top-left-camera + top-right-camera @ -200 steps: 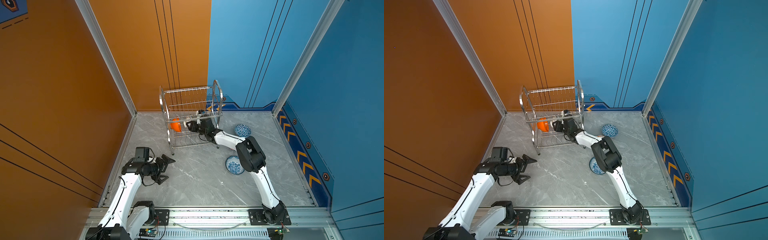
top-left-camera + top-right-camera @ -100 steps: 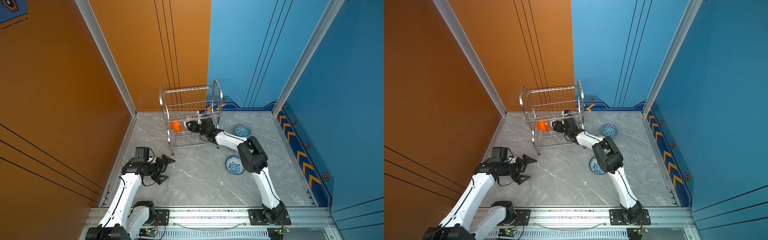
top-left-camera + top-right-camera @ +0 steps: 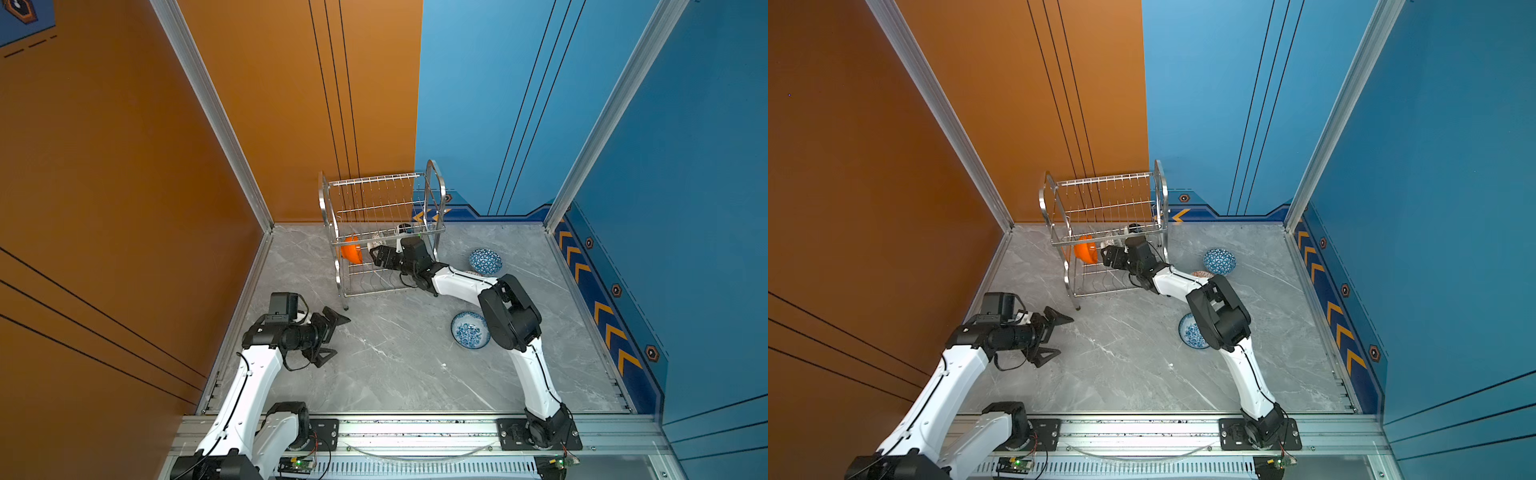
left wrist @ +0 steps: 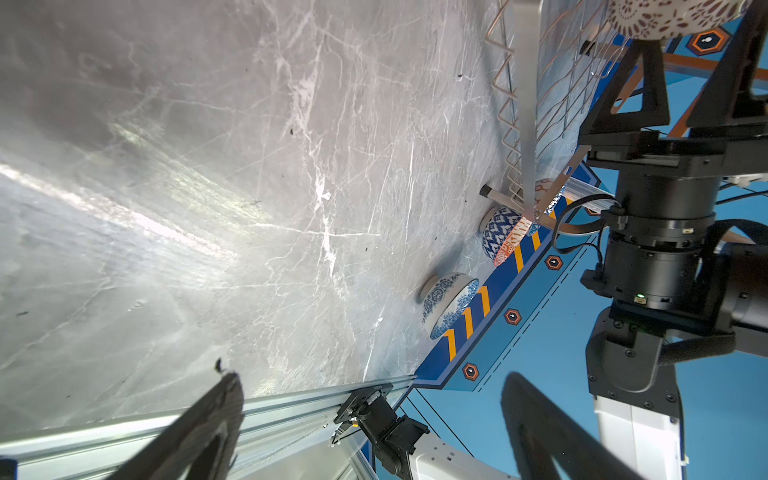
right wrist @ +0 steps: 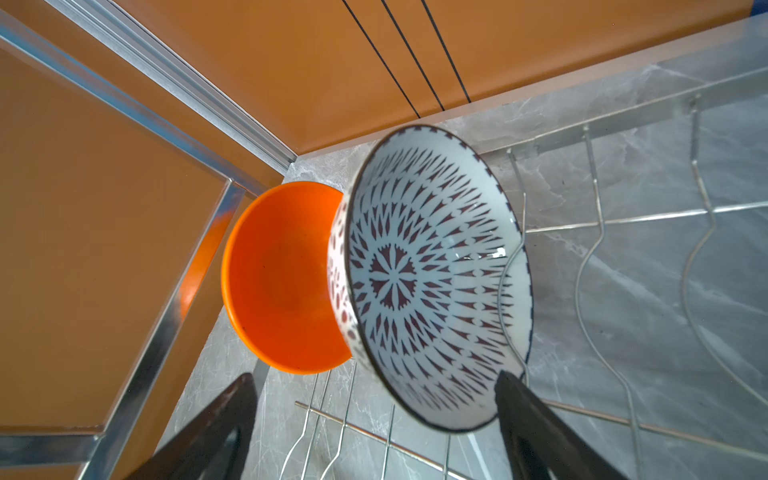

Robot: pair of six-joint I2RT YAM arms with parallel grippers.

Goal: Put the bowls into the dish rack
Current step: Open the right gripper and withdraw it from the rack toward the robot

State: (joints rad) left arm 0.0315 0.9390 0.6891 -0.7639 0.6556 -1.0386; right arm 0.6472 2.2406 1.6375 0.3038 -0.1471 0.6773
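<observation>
The right gripper (image 3: 376, 254) is releasing, it seems: fingers spread wide, gripping nothing, inside the shiny steel wire dish rack (image 3: 376, 181), where the white black-lattice bowl (image 5: 432, 282) is standing on edge beside the glossy orange bowl (image 5: 274, 282). Next: backing out cleanly. The left gripper (image 3: 338, 336) is hovering near left, wide open, empty.

This is a robotics test cell in a lab, not a lived-in room. Flat orange wall panels (image 3: 124, 166) on the left and far side meet blue wall panels (image 3: 478, 104) on the right, joined by bare aluminium corner posts (image 3: 216, 120). The grey marble-patterned desk (image 3: 395, 374) ends at a near aluminium mounting rail (image 3: 415, 430). A white-and-black left robot arm (image 3: 249, 382) and a matching right robot arm (image 3: 536, 374) are bolted to it, beside an exposed small circuit board (image 3: 297, 462). Orange chevron decals (image 3: 602, 316) line the foot of the right wall.
</observation>
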